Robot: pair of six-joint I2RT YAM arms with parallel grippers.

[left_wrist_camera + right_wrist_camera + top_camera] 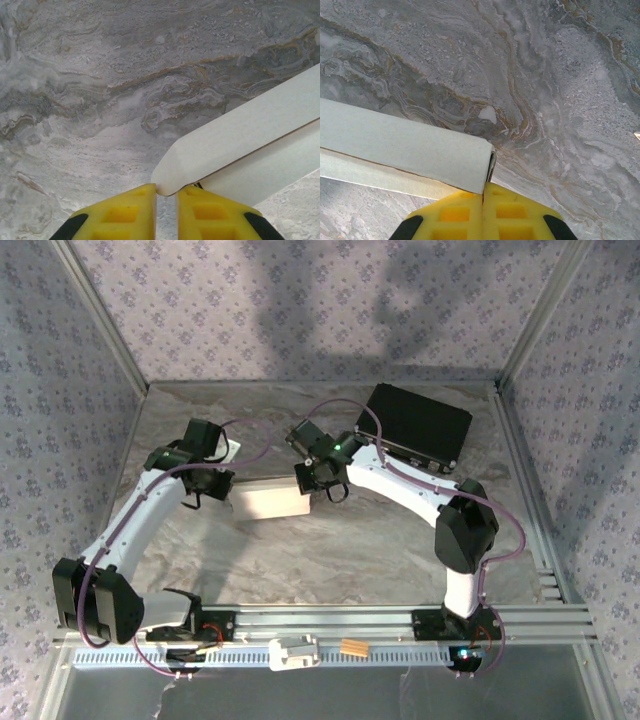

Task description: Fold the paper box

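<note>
Seen from above, the left arm (140,510) rises from the lower left of the frame, bends at its elbow and reaches in toward the centre. The right arm (400,485) climbs from the lower right and folds back leftward. Between their wrists, at centre frame, the paper box (272,502) is held up above the grey marbled table (350,560), a plain white cardboard slab. A black case (415,427) sits at upper right, well apart. In the left wrist view, the left gripper (166,192) has its yellow fingers nearly together, closing on the rounded corner of a box flap. In the right wrist view, the right gripper (483,192) is clenched tight, touching the box's end edge; whether cardboard is caught there is unclear.
</note>
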